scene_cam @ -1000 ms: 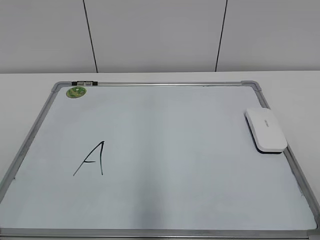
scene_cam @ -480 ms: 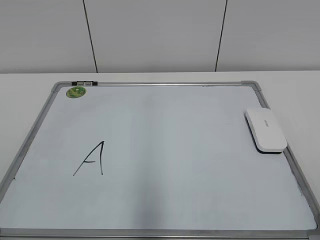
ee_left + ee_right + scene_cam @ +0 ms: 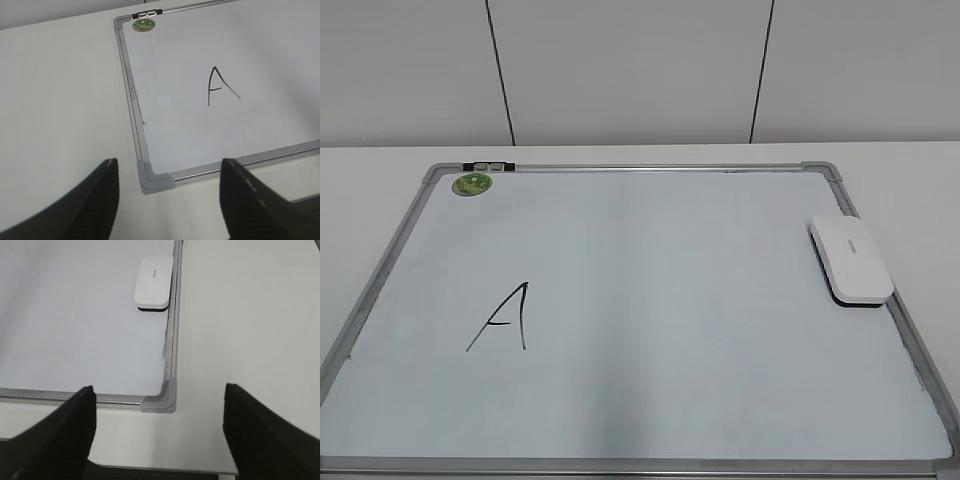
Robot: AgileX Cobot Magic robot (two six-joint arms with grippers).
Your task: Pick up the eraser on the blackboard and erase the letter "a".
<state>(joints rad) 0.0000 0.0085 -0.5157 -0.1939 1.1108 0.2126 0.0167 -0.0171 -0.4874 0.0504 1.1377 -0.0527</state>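
Nothing moved since earlier frames. Capital "A" (image 3: 220,86) on blackboard (image 3: 150,176), beyond wide left gripper (image 3: 167,192). Eraser (image 3: 154,284), lettering illegible, ahead of wide right gripper (image 3: 159,432).

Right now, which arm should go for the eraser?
Right. The eraser lies at the blackboard's right edge, ahead of the open right gripper; the left gripper hovers over the opposite corner.

Board (image 3: 650,330) surface flat and open from above. Only raised object: eraser (image 3: 851,260) against the right frame rail, with open board on its left. Table (image 3: 250,315) beyond the frame unobstructed on both sides.
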